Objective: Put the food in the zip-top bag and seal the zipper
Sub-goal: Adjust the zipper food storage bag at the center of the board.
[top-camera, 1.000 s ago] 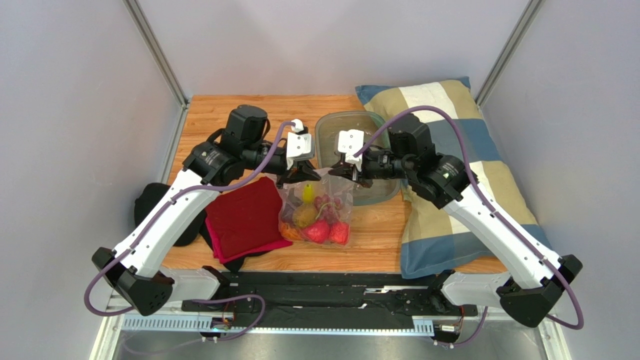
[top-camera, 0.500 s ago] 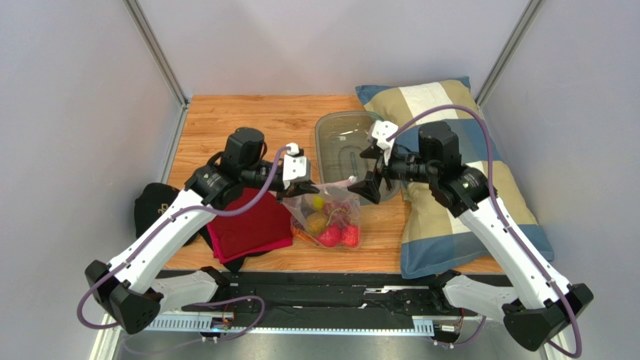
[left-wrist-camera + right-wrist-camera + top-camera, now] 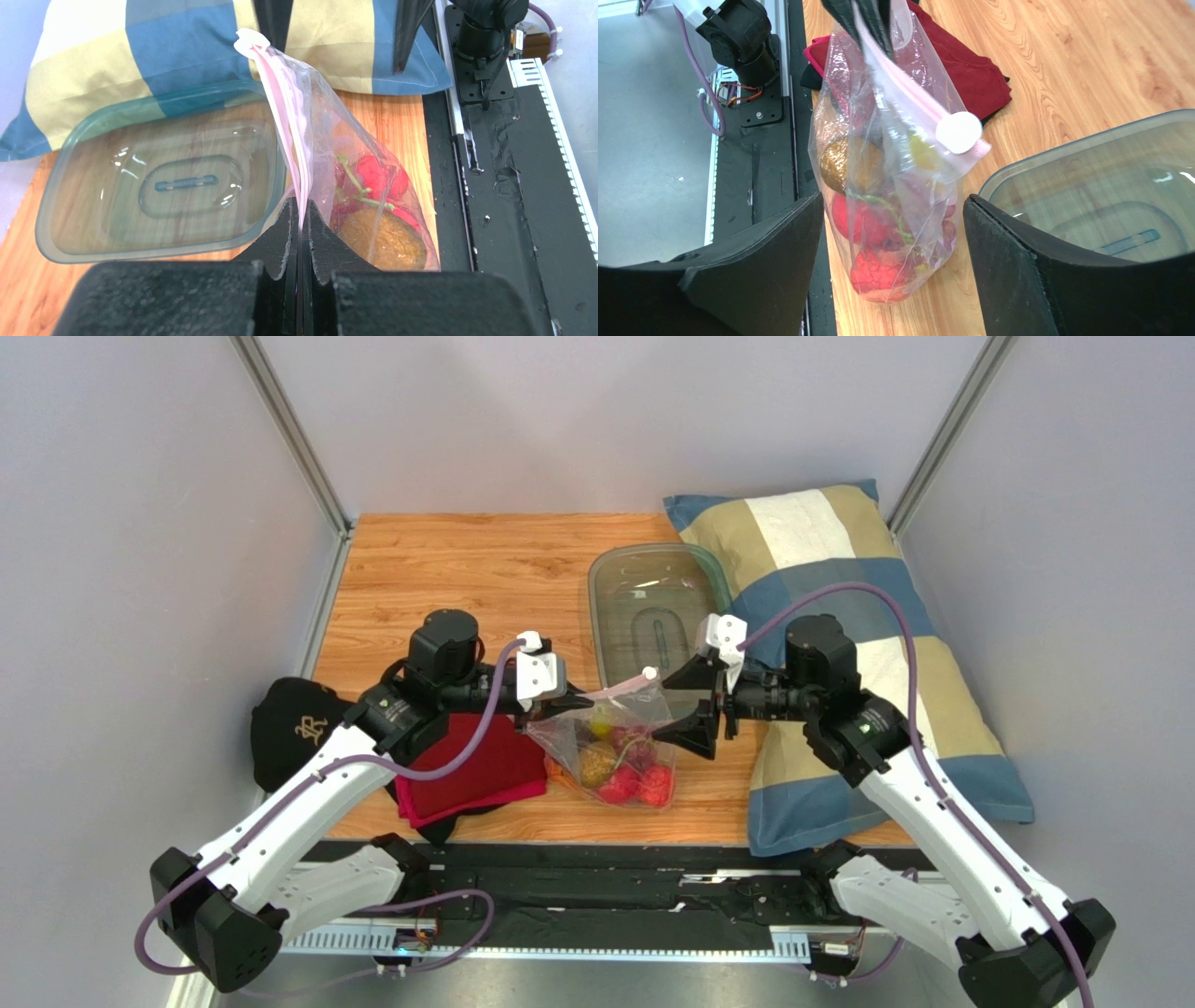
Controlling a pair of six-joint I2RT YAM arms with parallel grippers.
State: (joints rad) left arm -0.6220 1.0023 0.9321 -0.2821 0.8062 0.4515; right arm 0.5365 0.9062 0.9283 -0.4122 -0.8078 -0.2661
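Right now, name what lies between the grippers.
The zip-top bag of food: left gripper pinches its zipper, right gripper stands open beside it. Top view.

The bag (image 3: 620, 735) stands midway along the table (image 3: 463, 574), toward the front edge, with the food (image 3: 631, 781) in its bottom. The left gripper (image 3: 542, 706) pinches the bag's top left corner. The right gripper (image 3: 697, 709) sits just right of it, jaws apart, not touching. The tub (image 3: 657, 609) lies behind the bag, the pillow (image 3: 842, 574) right of the tub, and the cloth (image 3: 470, 767) left of the bag.
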